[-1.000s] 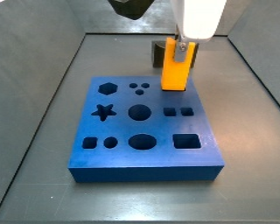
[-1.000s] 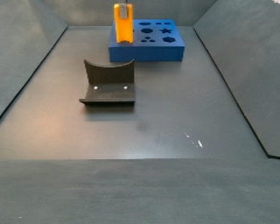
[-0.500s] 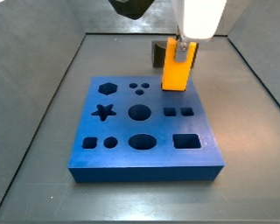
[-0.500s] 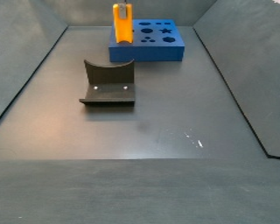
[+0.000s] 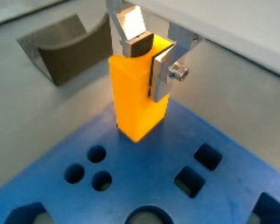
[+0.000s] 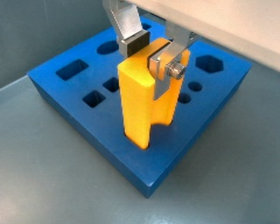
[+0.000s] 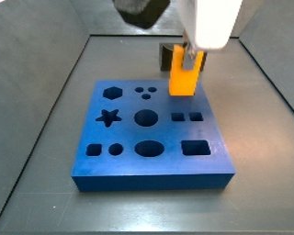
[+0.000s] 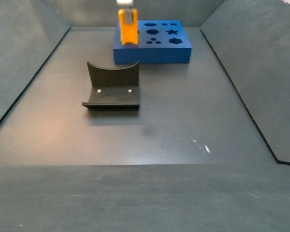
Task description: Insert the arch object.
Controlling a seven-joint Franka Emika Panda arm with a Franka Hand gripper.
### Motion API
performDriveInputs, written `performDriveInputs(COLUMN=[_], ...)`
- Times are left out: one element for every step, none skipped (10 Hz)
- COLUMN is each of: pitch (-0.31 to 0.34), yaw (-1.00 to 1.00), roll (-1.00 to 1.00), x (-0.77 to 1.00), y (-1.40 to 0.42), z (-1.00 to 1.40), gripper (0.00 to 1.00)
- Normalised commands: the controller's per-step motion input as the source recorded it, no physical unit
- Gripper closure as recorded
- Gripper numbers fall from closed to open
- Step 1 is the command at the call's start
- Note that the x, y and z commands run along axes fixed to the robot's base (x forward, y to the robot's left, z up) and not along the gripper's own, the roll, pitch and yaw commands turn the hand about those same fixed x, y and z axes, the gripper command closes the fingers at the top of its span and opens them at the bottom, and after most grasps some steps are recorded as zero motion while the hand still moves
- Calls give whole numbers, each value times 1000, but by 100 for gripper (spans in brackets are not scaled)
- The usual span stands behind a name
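The arch object (image 5: 136, 101) is a tall orange piece, held upright; a side view (image 8: 128, 27) shows a slit between its two legs. My gripper (image 5: 150, 57) is shut on its upper end, one silver finger on each side, as also shown in a wrist view (image 6: 152, 54). The piece's lower end is at the far edge of the blue board (image 7: 118, 133), behind a pair of small square holes (image 7: 180, 117). I cannot tell whether the lower end has entered a hole. The board has several shaped holes.
The dark fixture (image 8: 111, 91), an L-shaped bracket with a scooped top on a base plate, stands on the grey floor away from the board (image 8: 172, 54). It also shows in a wrist view (image 5: 60, 48). Low grey walls ring the floor.
The gripper has come down slightly with the orange piece; a little less of the piece shows below the gripper. Its lower end stays at the same spot on the board.
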Motion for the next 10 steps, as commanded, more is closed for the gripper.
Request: performDriveInputs(pitch=[-17,-26,-49,-36,-30,-63,-69,-83,-121,0], yaw=[0,0,-109,-269,-286,-283,-263,-163,-26,0], roll=[-26,-9,0,0,16,30,43,0,-89,0], x=[0,0,80,34,43,60,43,0,-3,0], y=[-26,-6,0,0,0,0,0,40,77,0], z=[-337,-363,-406,-389,-409,-451,-426,-231,-54,0], gripper=[100,100,100,100,100,100,100,100,100,100])
